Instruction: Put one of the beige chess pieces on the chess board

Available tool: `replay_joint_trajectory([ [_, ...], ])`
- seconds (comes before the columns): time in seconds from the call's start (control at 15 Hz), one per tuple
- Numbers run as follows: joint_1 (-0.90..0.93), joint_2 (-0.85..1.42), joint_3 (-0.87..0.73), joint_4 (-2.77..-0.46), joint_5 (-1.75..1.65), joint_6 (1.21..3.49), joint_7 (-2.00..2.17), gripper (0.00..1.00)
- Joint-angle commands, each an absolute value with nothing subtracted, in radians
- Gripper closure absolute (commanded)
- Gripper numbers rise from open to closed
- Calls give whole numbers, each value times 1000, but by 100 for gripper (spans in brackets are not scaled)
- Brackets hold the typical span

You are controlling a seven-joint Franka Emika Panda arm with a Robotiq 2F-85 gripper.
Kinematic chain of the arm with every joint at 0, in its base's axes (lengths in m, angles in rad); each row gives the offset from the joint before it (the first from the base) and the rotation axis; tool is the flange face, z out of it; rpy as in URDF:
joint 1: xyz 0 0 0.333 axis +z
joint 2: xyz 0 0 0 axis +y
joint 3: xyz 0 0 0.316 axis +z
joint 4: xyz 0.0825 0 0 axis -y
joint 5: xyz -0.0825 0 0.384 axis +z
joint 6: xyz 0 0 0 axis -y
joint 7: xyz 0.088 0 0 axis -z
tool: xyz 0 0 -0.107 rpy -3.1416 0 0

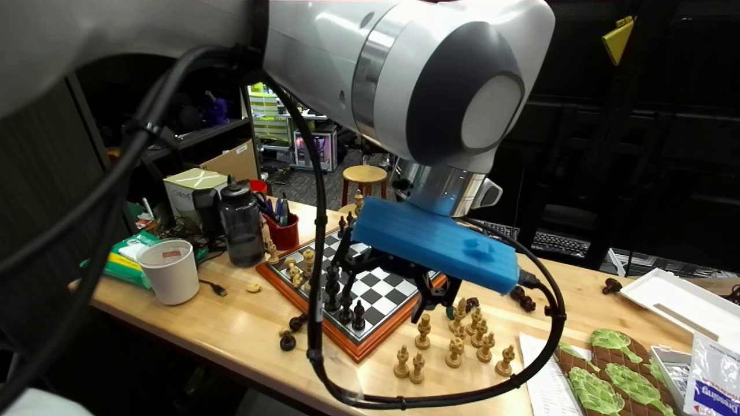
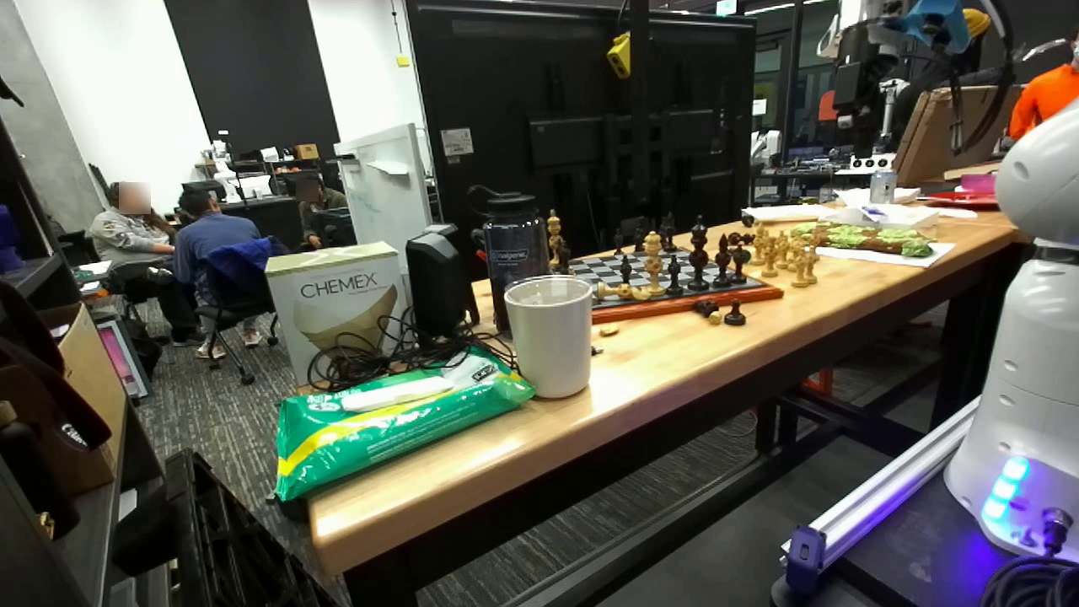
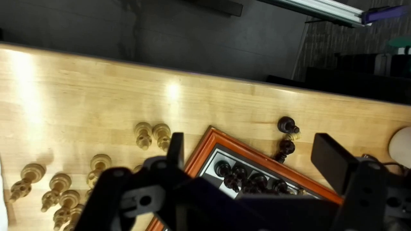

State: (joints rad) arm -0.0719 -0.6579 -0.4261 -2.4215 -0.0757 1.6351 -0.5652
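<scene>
The chess board (image 1: 376, 341) with its reddish-brown frame lies on the wooden table; its frame also shows in the wrist view (image 3: 239, 146). Several beige chess pieces (image 1: 424, 334) stand on the table beside one side of the board; they show at the left of the wrist view (image 3: 143, 132). Beige pieces also sit on the board, one upright (image 1: 308, 266) and at least one lying over, beside several dark pieces. My gripper (image 3: 249, 147) is open and empty, high above the board's corner edge. Its own body hides much of the board in the wrist view.
Dark pieces (image 1: 288, 341) lie off the board near the table's front edge. A white cup (image 2: 550, 341), a dark bottle (image 1: 241, 228) and a red pen cup (image 1: 284, 234) stand beyond the board. A quilted green-and-brown mat (image 1: 613, 375) and white tray (image 1: 682, 300) lie past the beige group.
</scene>
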Motion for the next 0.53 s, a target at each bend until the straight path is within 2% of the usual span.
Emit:
replay_joint_trajectory([
  [0.0,-89,-608,-398,-2388,-86,1728,-568,0],
  [0.47,-106,-423,-391,-2316,-86,1943,-535,0],
])
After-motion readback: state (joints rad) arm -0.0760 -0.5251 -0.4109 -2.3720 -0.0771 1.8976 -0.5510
